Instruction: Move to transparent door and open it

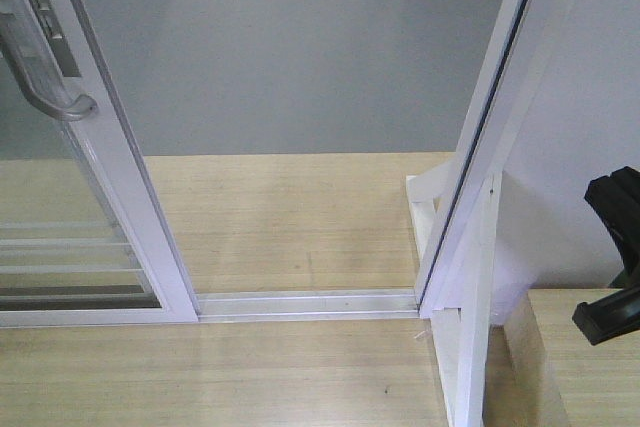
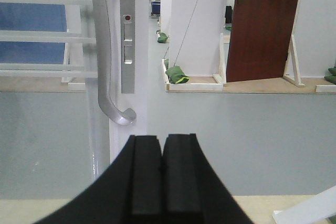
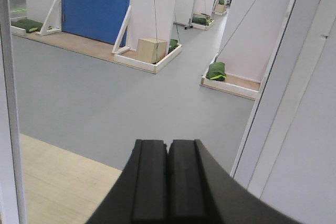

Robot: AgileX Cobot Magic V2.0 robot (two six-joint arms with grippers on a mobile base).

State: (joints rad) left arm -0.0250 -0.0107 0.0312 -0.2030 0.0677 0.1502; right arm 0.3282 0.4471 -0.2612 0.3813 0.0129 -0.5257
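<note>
Closest to the left wrist lens, the left gripper (image 2: 162, 179) has its black pads pressed together on nothing, just below the curved grey pull handle (image 2: 107, 61) of the transparent door (image 1: 60, 257), which in the front view stands at the left with its white bars low on the glass and a gap of floor track (image 1: 305, 304) between it and the white post (image 1: 480, 237) at the right. The right gripper (image 3: 168, 182) is likewise closed and empty, facing grey floor beyond the doorway. Farther off, shallow white-edged floor trays (image 3: 148, 62) hold a wooden box (image 3: 151, 50) and green bags (image 3: 216, 71), near a blue door (image 3: 94, 4).
</note>
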